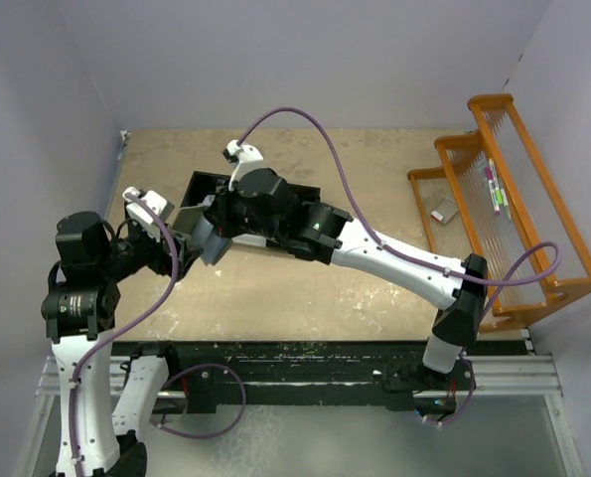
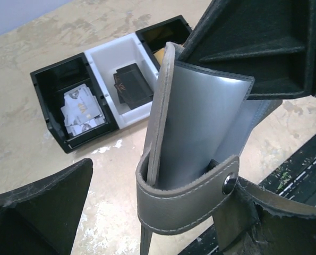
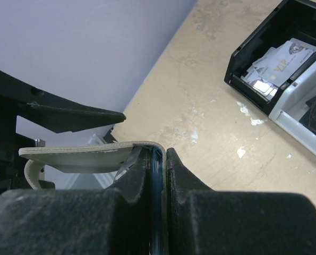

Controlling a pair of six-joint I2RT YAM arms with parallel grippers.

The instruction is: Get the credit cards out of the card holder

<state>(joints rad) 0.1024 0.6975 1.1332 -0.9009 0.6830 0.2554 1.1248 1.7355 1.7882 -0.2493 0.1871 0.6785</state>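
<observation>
The grey card holder [image 2: 195,122] stands upright in the air, with its snap strap [image 2: 189,199] looped across its lower part. My right gripper [image 3: 159,159] is shut on the holder's edge and holds it from the right; one flap [image 3: 78,156] bends off to the left. My left gripper [image 2: 155,223] is open, its fingers wide on either side of the holder's lower end. No card shows in the holder. Credit cards lie in the bin tray [image 2: 107,53]: white ones [image 2: 80,109], black ones [image 2: 134,85] and an orange-gold one [image 2: 159,54]. In the top view both grippers meet at the holder [image 1: 209,243].
The three-compartment bin tray [image 1: 198,185] sits behind the grippers, largely hidden by the right arm. An orange wire rack [image 1: 514,199] with pens stands at the right wall. A small grey object [image 1: 444,210] lies on it. Walls close in the left and back.
</observation>
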